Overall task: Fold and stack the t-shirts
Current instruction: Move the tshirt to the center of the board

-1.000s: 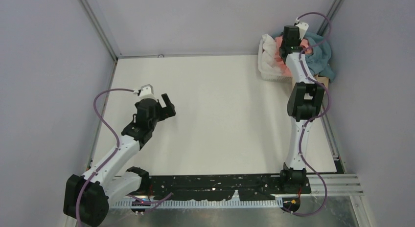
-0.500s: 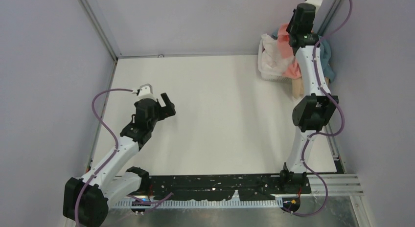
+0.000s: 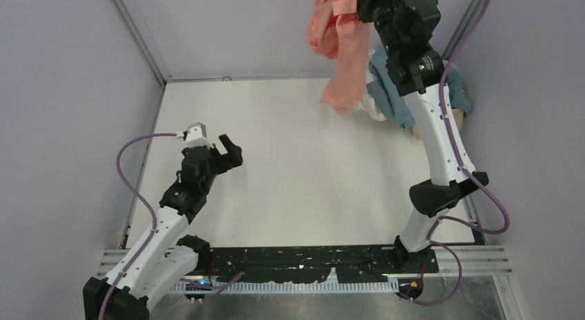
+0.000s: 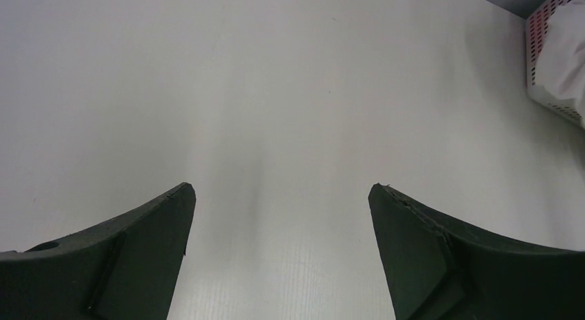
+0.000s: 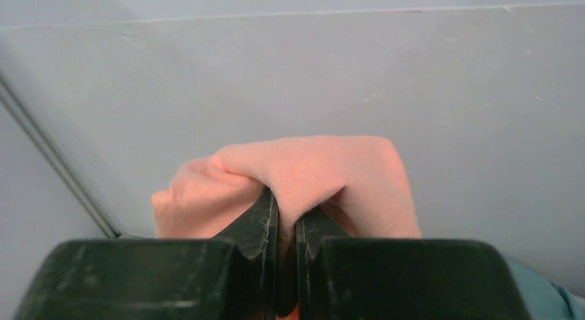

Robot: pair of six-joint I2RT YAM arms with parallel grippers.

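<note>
My right gripper (image 3: 359, 4) is raised high at the back right and shut on the salmon-pink t-shirt (image 3: 343, 51), which hangs bunched below it, clear of the table. In the right wrist view the pink cloth (image 5: 310, 175) is pinched between the closed fingers (image 5: 262, 220). The teal-blue t-shirt (image 3: 388, 94) lies behind the right arm, with white cloth (image 3: 372, 110) and a bit of tan cloth (image 3: 417, 132) beside it. My left gripper (image 3: 231, 149) is open and empty over the left half of the table, its fingers (image 4: 138, 244) wide apart.
The white mesh basket (image 4: 552, 51) with white cloth in it shows at the far right of the left wrist view. Grey walls with metal corner posts (image 3: 138, 37) enclose the white table (image 3: 296, 168). A black rail (image 3: 296, 254) runs along the near edge.
My right arm has lifted the salmon-pink t-shirt up out of the basket and swung it left over the table's back edge. My left gripper has shifted slightly toward the near side.
</note>
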